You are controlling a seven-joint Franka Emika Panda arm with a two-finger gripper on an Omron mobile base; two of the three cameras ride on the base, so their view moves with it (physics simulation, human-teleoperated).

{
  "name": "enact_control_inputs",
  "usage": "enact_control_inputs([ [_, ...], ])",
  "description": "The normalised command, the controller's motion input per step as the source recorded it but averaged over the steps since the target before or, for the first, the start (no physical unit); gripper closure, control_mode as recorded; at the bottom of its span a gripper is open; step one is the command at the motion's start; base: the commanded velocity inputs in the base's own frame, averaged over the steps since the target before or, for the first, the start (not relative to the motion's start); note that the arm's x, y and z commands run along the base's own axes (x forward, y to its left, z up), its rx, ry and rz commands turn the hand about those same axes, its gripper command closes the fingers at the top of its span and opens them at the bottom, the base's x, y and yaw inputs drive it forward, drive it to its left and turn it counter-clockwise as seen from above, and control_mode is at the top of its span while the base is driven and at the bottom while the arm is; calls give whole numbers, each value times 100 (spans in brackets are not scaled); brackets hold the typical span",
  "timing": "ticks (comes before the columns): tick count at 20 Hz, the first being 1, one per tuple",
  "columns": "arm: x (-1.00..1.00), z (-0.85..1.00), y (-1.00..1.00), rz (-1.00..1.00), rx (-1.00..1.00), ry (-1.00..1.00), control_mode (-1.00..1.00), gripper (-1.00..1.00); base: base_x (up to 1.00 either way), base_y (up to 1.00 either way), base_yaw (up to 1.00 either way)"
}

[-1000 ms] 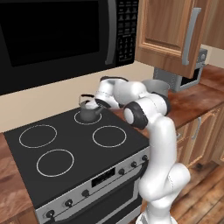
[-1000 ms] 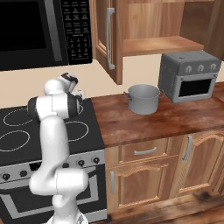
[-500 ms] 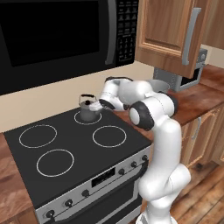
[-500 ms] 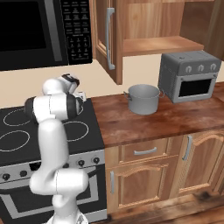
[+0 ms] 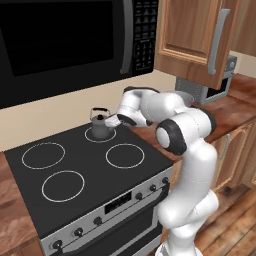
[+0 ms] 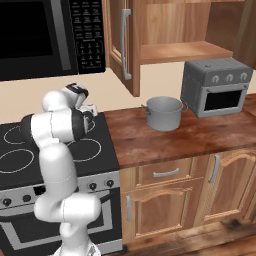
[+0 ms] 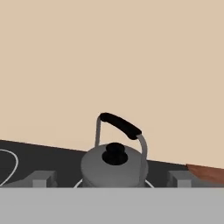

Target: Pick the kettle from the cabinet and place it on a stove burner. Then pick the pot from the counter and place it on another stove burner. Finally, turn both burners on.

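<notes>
I've drawn my gripper [image 7: 112,177] back a little from the kettle [image 5: 101,124], fingers spread and holding nothing, leaving it on the back burner [image 5: 100,134]; the pot [image 6: 164,113] on the counter [image 6: 200,137] is probably next

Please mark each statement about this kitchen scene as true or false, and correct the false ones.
1. The kettle stands on a rear burner of the stove. True.
2. The gripper is shut on the kettle's handle. False: its jaws are open, on either side of the kettle.
3. The pot is on a front burner. False: it stands on the counter.
4. The cabinet door is open and its shelf is bare. True.
</notes>
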Motion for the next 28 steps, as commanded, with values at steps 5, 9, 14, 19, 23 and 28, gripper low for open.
enact_control_inputs([
  [5, -36, 37, -13, 0, 0, 3, -100, -100, 0, 0, 0],
  [9, -42, 38, -14, 0, 0, 2, -100, -100, 0, 0, 0],
  [14, -44, 40, -19, 0, 0, 0, -100, -100, 0, 0, 0],
  [19, -45, 39, -20, 0, 0, 0, -100, -100, 0, 0, 0],
  [23, -48, 35, -20, 0, 0, 0, -100, -100, 0, 0, 0],
  [28, -53, 27, -20, 0, 0, 0, -100, -100, 0, 0, 0],
])
